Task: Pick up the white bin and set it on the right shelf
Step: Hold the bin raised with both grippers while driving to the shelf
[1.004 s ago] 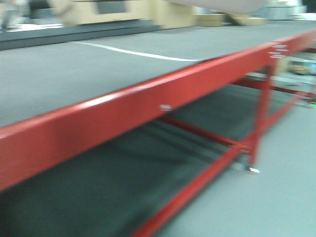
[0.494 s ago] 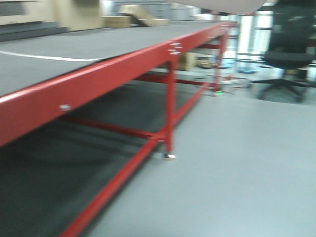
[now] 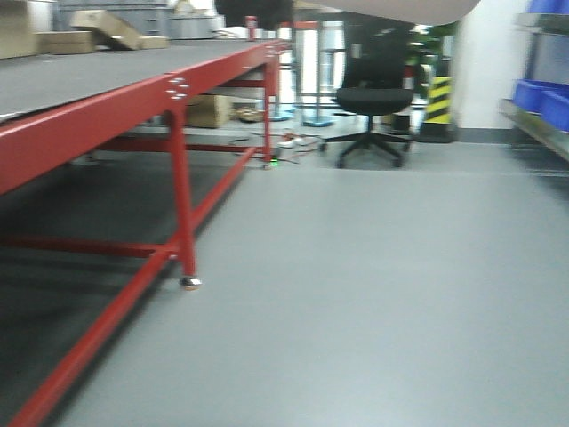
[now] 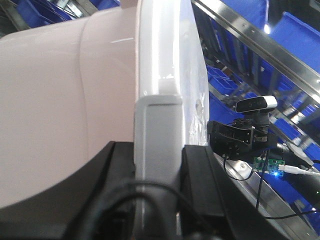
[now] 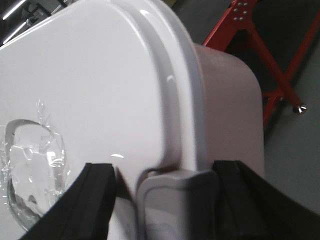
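This looks like a warehouse or robot workshop: a long red-framed desk (image 3: 98, 111) with a dark mat, a steel rack (image 3: 533, 127) holding blue bins (image 3: 538, 93), cardboard boxes (image 3: 107, 27), a yellow-black striped post (image 3: 437, 98), an office chair (image 3: 378, 93), a plain grey floor (image 3: 373, 294).

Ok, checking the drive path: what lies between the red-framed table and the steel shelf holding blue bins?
Front view: bare grey floor between the red-framed table and the shiny steel shelf; a black swivel office chair stands at the far end.

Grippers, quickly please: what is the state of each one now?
Left gripper: closed, holding the white bin at its rim.
Right gripper: closed, holding the white bin at the opposite rim.
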{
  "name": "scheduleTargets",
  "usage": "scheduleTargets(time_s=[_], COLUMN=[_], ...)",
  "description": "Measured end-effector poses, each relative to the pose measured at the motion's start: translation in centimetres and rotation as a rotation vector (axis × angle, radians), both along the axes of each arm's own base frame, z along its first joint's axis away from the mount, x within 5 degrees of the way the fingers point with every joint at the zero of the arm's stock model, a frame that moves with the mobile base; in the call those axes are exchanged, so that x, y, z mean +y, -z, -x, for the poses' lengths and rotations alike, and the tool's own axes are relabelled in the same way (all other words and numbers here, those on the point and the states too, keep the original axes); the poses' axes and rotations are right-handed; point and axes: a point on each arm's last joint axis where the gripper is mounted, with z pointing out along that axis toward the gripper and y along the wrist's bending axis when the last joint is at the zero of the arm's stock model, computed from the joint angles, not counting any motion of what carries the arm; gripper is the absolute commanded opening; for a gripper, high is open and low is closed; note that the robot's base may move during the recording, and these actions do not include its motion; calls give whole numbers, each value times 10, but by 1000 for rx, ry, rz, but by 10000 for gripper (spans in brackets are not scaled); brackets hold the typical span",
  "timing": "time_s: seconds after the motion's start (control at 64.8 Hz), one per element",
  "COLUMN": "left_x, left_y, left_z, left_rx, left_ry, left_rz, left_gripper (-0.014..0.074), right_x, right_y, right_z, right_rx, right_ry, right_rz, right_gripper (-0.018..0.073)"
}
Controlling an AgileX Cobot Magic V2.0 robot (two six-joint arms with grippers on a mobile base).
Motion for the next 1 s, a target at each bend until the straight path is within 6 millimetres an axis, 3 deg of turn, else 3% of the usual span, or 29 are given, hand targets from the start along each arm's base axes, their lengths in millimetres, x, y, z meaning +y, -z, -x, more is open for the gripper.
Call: scheduleTargets(time_s=[1.004], left_x=[0], left_y=[0], left_z=[0], left_rx=[1], left_ry=[0], left_rz=[0], left_gripper=[-117], right_x=[0], right_y=[0], right_z=[0], right_rx=[-1], right_ry=[0], right_rz=[1], right_gripper=[55])
